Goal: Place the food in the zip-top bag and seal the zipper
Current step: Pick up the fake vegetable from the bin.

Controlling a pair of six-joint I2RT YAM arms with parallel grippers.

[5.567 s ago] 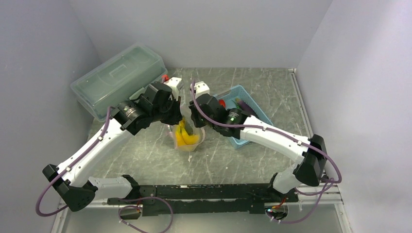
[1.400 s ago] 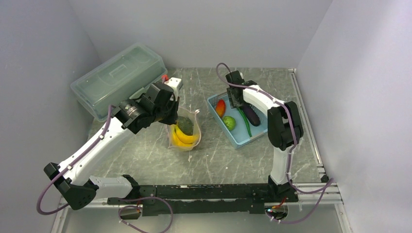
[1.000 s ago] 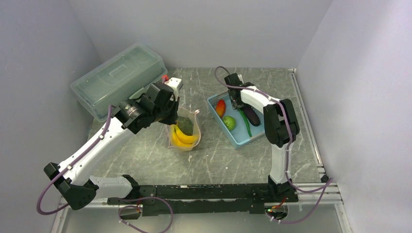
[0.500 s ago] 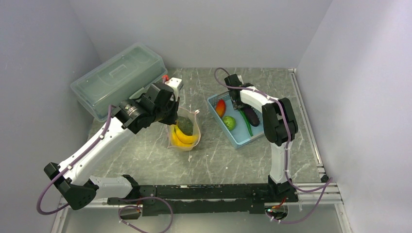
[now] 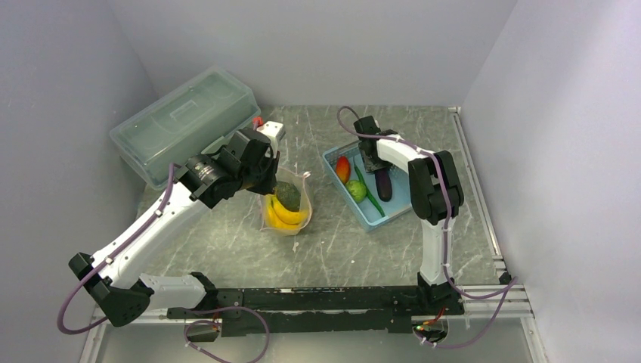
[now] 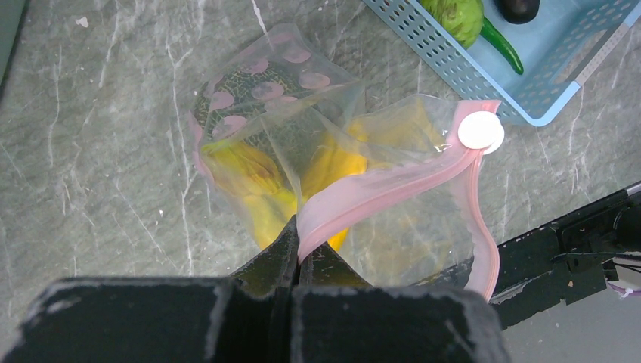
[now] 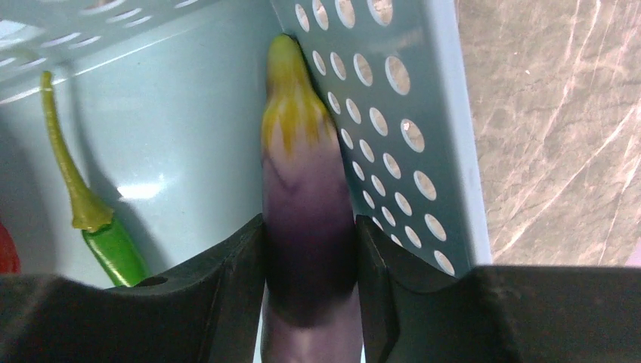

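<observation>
Right gripper (image 7: 310, 253) is clamping the eggplant (image 7: 302, 189) in the basket (image 7: 393, 113), left gripper (image 6: 298, 249) is pinching the unsealed zipper (image 6: 378, 189); the bag (image 6: 423, 227) is holding only bananas (image 6: 242, 166) and melon (image 6: 219, 91).

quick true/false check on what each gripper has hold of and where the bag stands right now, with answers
1. The right gripper is shut on the purple eggplant inside the blue basket. True.
2. The bananas lie in the basket. False: they are inside the zip-top bag.
3. The left gripper pinches the bag's pink zipper strip. True.
4. The zipper is sealed along its whole length. False: the mouth gapes open, with the two sides of the strip apart.
</observation>
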